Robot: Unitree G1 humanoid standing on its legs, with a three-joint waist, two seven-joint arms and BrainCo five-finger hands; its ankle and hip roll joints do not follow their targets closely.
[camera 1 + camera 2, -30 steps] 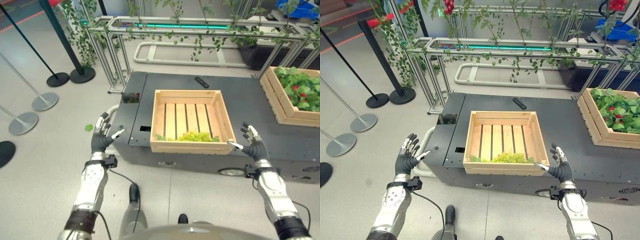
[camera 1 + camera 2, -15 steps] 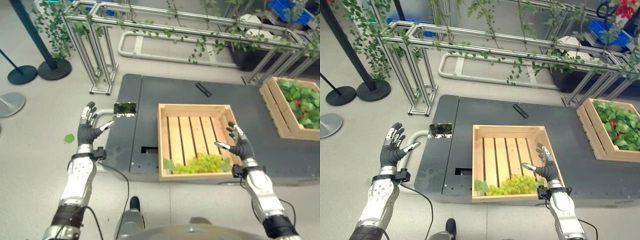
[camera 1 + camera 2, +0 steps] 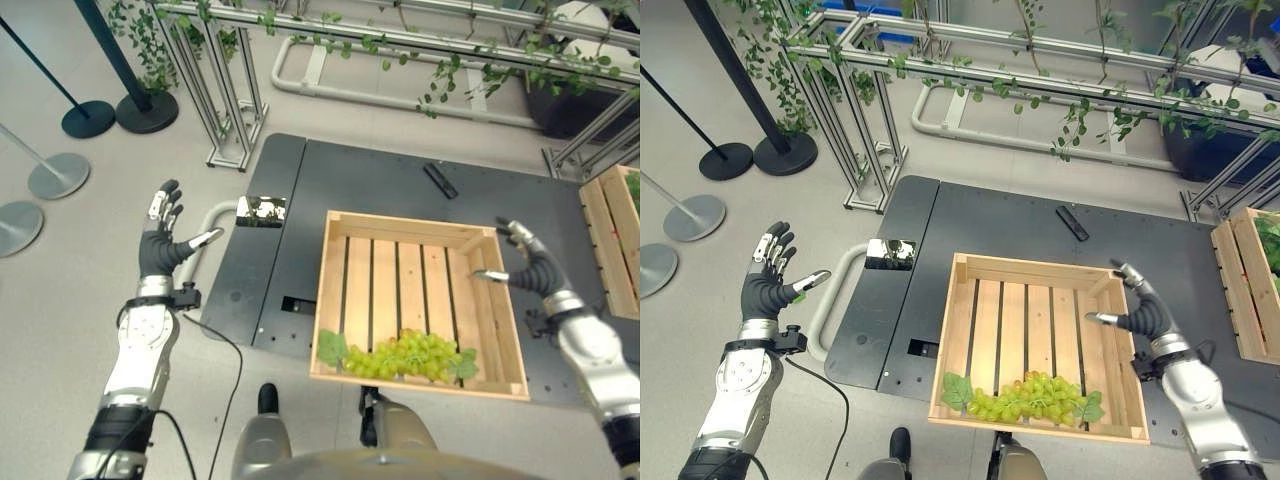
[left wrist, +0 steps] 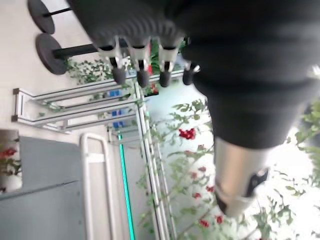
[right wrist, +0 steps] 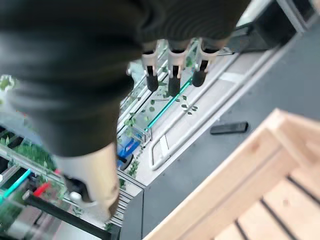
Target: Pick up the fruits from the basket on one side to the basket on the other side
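A bunch of green grapes [image 3: 405,353] with leaves lies along the near wall inside a wooden slatted crate [image 3: 417,232] on the dark platform [image 3: 330,170]. My right hand [image 3: 532,272] hovers open above the crate's right wall, fingers straight, holding nothing. Off the platform's left side, my left hand [image 3: 160,246] is raised over the floor, open and spread. A second wooden crate [image 3: 607,250] stands at the platform's right edge, with green leaves [image 3: 1272,238] in it. In the right wrist view the crate's corner [image 5: 260,150] shows past my straight fingers [image 5: 172,75].
A black remote [image 3: 437,181] lies on the platform behind the crate. A small shiny flat panel is set in the platform's left edge. A metal frame with vines [image 3: 330,40] runs along the back. Stanchion bases [image 3: 100,115] stand on the floor at left.
The camera has shifted, looking more steeply down at the crate. My right hand has moved from the crate's near right corner up to its right wall. The left hand stays raised and open.
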